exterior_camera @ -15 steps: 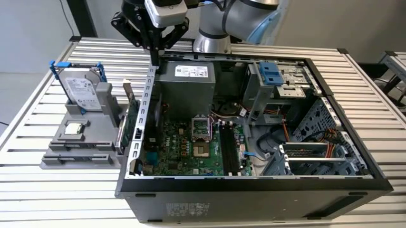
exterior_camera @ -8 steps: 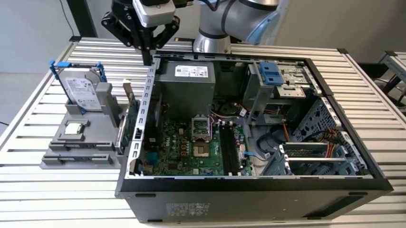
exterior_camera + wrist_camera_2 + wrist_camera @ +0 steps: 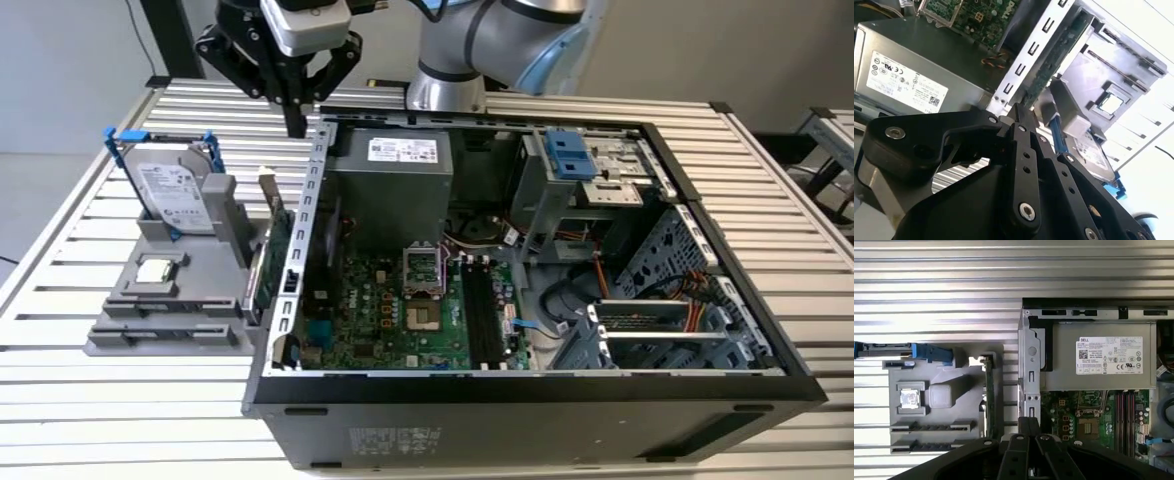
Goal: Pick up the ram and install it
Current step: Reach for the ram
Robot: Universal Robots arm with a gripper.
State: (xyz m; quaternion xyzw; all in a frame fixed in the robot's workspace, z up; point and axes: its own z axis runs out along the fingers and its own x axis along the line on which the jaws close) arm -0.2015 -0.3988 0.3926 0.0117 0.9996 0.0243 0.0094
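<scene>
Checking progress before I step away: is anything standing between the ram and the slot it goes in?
Yes, the upright card and the case's side wall. The ram appears still seated in the holder beside the open case. The hand hangs shut and empty above the case's wall.

The table [image 3: 107,400] under the computer case [image 3: 534,420] is ribbed bare metal with a dull silver sheen. The case has a matt dark shell outside and grey sheet-metal walls inside. In it, the power supply [image 3: 387,190] is plain grey metal with a white paper label [image 3: 400,150]. Beside the case, the holder [image 3: 134,335] is matt grey plastic and the hard drive [image 3: 174,190] is shiny silver metal in a blue plastic frame [image 3: 931,352]. The gripper [image 3: 291,128] is matt black with bright metal screws [image 3: 1026,212]
</scene>
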